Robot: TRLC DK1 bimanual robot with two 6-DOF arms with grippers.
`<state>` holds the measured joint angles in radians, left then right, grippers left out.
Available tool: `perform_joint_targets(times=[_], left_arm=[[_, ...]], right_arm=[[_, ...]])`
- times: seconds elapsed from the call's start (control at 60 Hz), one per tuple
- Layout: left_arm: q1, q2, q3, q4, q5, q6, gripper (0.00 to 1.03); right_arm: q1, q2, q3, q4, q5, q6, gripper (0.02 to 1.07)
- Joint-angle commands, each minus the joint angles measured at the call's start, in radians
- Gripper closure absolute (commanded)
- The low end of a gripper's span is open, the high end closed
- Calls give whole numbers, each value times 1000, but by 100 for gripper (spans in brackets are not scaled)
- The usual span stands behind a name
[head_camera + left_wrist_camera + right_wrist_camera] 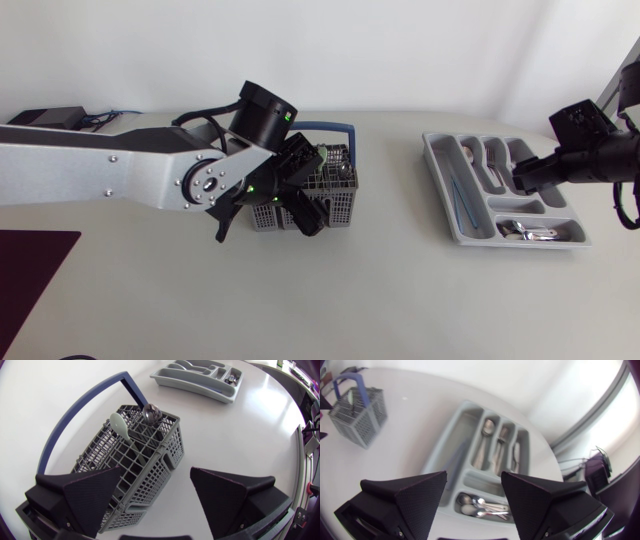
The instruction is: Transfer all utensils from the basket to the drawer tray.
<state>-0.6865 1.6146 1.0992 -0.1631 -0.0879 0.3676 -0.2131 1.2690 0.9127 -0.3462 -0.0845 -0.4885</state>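
Basket (150, 475) on the table holds a pale spoon (119, 424) and a metal spoon (151, 412). Left gripper (155, 472) hangs over its end, fingers wide apart, empty. Right gripper (474, 476), likewise spread and empty, is over the tray (456, 435).

A grey plastic mesh cutlery basket (145, 475) with a blue arched handle (80, 410) stands upright on the left half of the table. At its end nearest the tray, two utensils stand bowl up: a pale green spoon (119, 425) and a shiny metal spoon (151, 412). Well apart to the right lies a grey plastic compartmented drawer tray (438, 175). It holds metal cutlery (485, 442) in its long slots and small metal spoons (470, 505) in the crosswise end slot.
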Motion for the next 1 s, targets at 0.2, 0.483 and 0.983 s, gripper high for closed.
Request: perform_joint_targets(times=[0.2, 0.483, 0.983], left_arm=[[8, -25, -39, 16, -9, 21, 6], [12, -25, -73, 106, -9, 7, 6], [42, 2, -73, 151, -6, -9, 6]], right_arm=[[270, 18, 107, -99, -261, 206, 26], [408, 244, 216, -31, -442, 314, 46], [512, 510, 356, 9, -514, 361, 70]])
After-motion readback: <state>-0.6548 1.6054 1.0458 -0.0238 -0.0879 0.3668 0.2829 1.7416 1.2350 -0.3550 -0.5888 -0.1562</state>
